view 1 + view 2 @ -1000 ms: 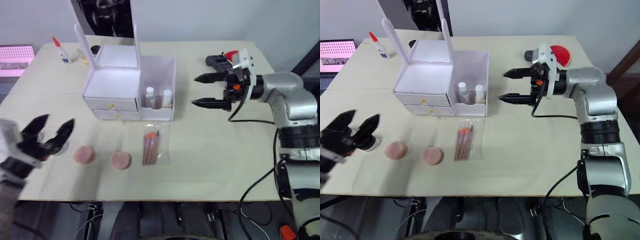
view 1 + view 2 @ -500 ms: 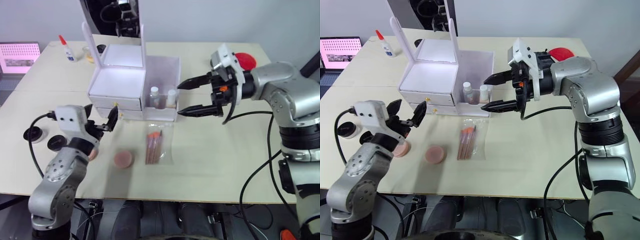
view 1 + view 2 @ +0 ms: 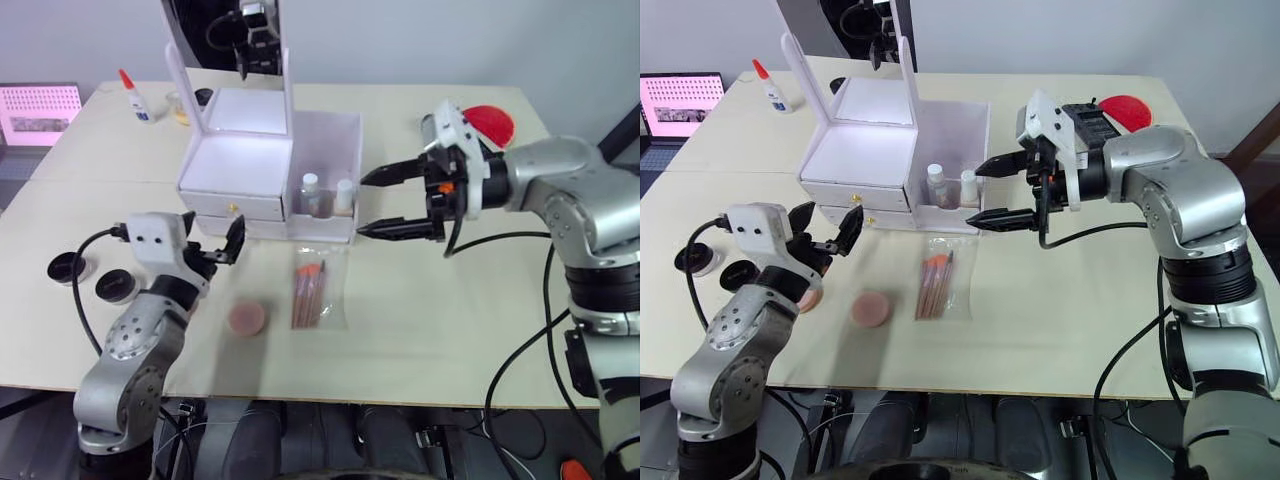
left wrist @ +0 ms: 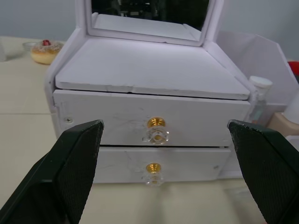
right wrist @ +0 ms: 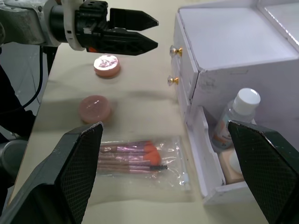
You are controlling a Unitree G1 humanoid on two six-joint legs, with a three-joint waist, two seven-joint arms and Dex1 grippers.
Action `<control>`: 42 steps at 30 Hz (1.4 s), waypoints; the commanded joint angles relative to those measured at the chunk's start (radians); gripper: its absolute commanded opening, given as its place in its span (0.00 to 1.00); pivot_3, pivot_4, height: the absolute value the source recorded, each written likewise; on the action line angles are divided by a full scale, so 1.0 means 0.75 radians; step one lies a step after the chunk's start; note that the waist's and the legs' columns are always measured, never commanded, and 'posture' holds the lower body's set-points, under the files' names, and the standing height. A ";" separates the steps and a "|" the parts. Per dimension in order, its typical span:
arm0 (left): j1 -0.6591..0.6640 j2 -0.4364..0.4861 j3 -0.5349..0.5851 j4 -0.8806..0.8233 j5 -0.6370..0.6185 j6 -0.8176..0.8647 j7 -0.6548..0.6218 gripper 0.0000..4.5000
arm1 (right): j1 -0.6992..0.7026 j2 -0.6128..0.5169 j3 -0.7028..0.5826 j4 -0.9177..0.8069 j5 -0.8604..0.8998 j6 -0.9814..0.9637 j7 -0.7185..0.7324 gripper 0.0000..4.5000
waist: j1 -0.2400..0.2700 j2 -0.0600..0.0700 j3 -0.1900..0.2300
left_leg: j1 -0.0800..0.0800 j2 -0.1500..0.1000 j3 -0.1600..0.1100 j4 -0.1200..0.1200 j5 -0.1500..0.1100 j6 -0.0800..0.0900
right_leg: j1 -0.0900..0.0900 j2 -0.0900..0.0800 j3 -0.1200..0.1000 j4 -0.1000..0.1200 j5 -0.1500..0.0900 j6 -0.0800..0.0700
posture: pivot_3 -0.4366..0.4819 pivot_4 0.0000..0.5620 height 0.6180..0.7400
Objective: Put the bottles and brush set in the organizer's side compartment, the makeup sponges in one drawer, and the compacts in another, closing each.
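At 12 o'clock of left gripper (image 3: 212,248), spread: organizer (image 3: 240,170), 2 drawers shut. At 3 o'clock: brush set (image 3: 308,292), 2 sponges (image 3: 246,317) nearby. Right gripper (image 3: 381,202) spread beside binned bottles (image 3: 311,192). Drawer-opening step; next, pinch a knob (image 4: 156,129).

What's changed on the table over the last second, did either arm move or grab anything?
The left gripper swung in from the table's near left edge to face the organizer's drawers, jaws open, holding nothing. The right gripper came toward the side compartment, jaws open and empty. The bottles, brush set and makeup sponges lie as before; both drawers stay closed.
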 commanded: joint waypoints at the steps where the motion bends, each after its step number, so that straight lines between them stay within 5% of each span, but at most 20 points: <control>1: 0.094 0.061 0.035 -0.117 -0.080 -0.039 -0.149 1.00 | 0.019 -0.043 -0.043 -0.050 0.041 0.024 0.007 1.00 | -0.002 0.000 0.000 | 0.000 0.000 0.000 0.000 0.000 0.000 | 0.000 0.000 0.000 0.000 0.000 0.000 | 0.48 0.27 1.00; 4: 0.193 0.166 0.113 -0.172 -0.219 -0.042 -0.339 1.00 | 0.089 -0.103 -0.047 -0.040 0.061 0.078 0.028 1.00 | 0.001 0.000 0.000 | 0.000 0.000 0.000 -0.002 0.000 0.000 | -0.001 0.000 0.000 -0.001 -0.001 0.000 | 0.48 0.27 1.00; 9: 0.368 0.551 0.318 -0.160 -0.350 -0.014 -0.773 1.00 | 0.353 -0.144 -0.074 -0.092 0.152 0.156 0.025 1.00 | 0.001 -0.001 0.000 | -0.001 0.001 0.002 -0.002 0.000 0.000 | -0.001 -0.001 -0.001 -0.005 -0.001 -0.001 | 0.48 0.27 1.00; 13: 0.397 0.687 0.351 -0.094 -0.383 0.004 -0.925 1.00 | 0.430 -0.034 -0.051 -0.182 0.117 0.166 -0.156 1.00 | -0.018 0.000 0.000 | -0.002 0.005 0.009 -0.002 -0.001 -0.001 | -0.001 -0.002 0.000 -0.015 0.000 -0.002 | 0.48 0.27 1.00; 17: 0.321 0.762 0.330 -0.020 -0.516 0.122 -0.971 0.94 | 0.399 0.068 0.025 -0.215 0.197 0.464 -0.280 1.00 | -0.013 -0.001 -0.001 | -0.003 0.005 0.010 -0.002 -0.001 0.000 | -0.001 -0.002 0.000 -0.018 0.003 -0.007 | 0.48 0.27 1.00; 21: 0.181 0.779 0.276 0.042 -0.636 0.219 -0.972 0.60 | 0.297 0.175 0.031 -0.141 0.286 0.821 -0.371 1.00 | -0.003 -0.001 0.000 | -0.008 0.005 0.008 -0.003 0.000 0.000 | -0.006 -0.002 -0.001 -0.016 0.004 -0.008 | 0.48 0.27 1.00; 26: -0.003 0.777 0.065 0.177 -0.440 0.143 -1.045 0.06 | 0.214 0.321 0.004 0.075 0.350 1.053 -0.542 1.00 | 0.001 -0.001 -0.001 | -0.013 0.005 0.007 -0.004 0.000 0.001 | -0.011 0.000 -0.001 -0.013 0.006 -0.005 | 0.48 0.27 1.00; 27: -0.062 0.775 -0.011 0.223 -0.379 0.131 -1.055 0.02 | 0.202 0.344 0.008 0.144 0.366 1.053 -0.595 1.00 | 0.002 -0.001 -0.001 | -0.014 0.005 0.007 -0.004 0.000 0.001 | -0.012 0.000 -0.001 -0.013 0.006 -0.005 | 0.48 0.27 1.00; 36: -0.352 0.607 -0.380 0.464 -0.095 0.069 -1.082 0.02 | 0.120 0.521 -0.110 0.470 0.534 1.053 -0.998 1.00 | -0.036 -0.003 -0.002 | -0.012 0.005 0.007 -0.002 0.001 0.002 | -0.011 0.001 -0.001 -0.008 0.010 0.001 | 0.48 0.27 1.00; 42: -0.413 0.567 -0.484 0.535 0.025 0.091 -1.075 0.02 | 0.121 0.617 -0.195 0.532 0.666 1.053 -1.228 1.00 | -0.046 -0.003 -0.002 | 0.001 0.007 0.007 -0.002 0.001 0.002 | -0.003 0.004 0.000 -0.002 0.009 0.001 | 0.48 0.27 1.00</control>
